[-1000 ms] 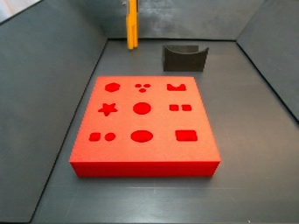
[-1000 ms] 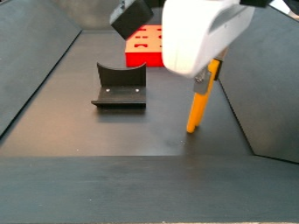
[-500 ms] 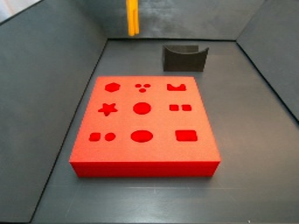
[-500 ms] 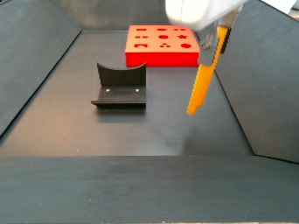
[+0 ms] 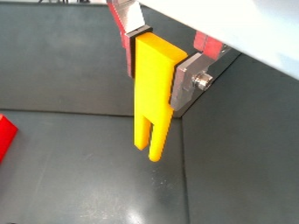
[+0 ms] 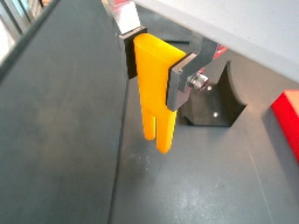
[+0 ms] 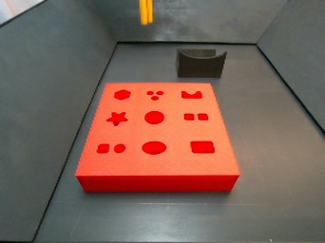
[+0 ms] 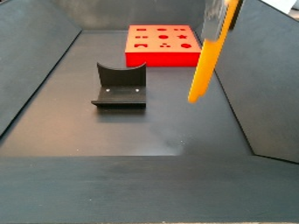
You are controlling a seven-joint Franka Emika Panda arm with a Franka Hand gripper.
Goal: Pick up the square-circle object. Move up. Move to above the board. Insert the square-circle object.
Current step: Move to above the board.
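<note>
The square-circle object is a long orange-yellow bar with two prongs at its lower end. My gripper is shut on its upper part, with a silver finger pressed on each side in both wrist views, as on the bar and gripper. The bar hangs upright, clear of the dark floor, near the back wall and beside the left wall. The gripper body is out of both side views. The red board with its grid of shaped holes lies flat on the floor, apart from the bar, and shows again as the board.
The dark fixture stands between the board and the back wall, beside the hanging bar; it also shows as the fixture and the fixture. Grey walls enclose the floor on all sides. A board corner shows in a wrist view.
The gripper has risen with the bar shut in it. The bar's prongs, near the floor a second ago, now hang well above it. Board and fixture have not moved.
</note>
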